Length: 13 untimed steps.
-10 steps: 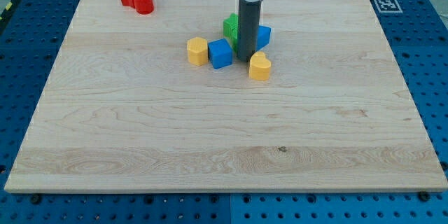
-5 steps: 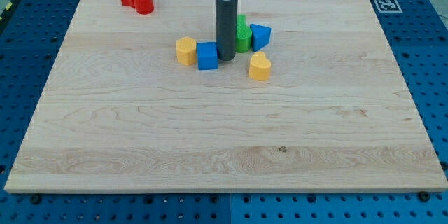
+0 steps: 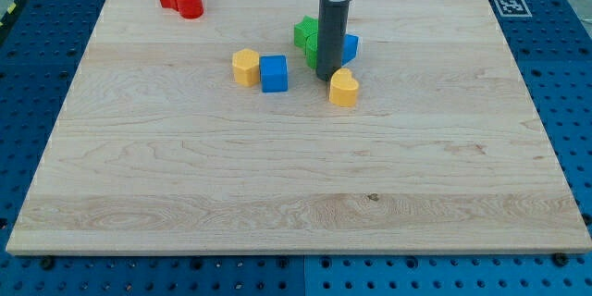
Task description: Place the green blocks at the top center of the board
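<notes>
The arm seemed to be at the pushing step: my tip (image 3: 326, 78) stood at 6 o'clock of the green block (image 3: 306, 37), just beside it, so a push toward 12 o'clock looked next. The rod hid much of that block near the board's (image 3: 139, 194) upper middle, so its axis I could not tell. No pincer existed. A yellow block (image 3: 343, 88) lay close.

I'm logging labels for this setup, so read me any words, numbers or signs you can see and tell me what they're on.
No readable words or numbers anywhere.
One sign only: a black-and-white square marker on the blue table surface, just right of the wooden board's top right corner; it is a pattern, not text.
</notes>
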{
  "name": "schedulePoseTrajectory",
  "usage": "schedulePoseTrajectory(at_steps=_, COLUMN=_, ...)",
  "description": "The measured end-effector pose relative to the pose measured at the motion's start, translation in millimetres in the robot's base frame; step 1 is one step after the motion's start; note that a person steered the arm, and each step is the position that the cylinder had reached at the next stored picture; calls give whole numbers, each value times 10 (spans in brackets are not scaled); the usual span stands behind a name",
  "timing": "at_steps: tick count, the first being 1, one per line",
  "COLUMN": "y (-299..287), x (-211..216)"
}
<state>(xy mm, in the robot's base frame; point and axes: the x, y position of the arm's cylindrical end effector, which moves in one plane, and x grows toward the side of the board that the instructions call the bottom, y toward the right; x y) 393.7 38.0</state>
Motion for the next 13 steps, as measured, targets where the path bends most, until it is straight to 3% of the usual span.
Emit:
schedulePoseTrajectory(at_steps=10, y=-293, x=-985)
schedulePoseTrajectory(at_steps=13, y=-12, x=-685)
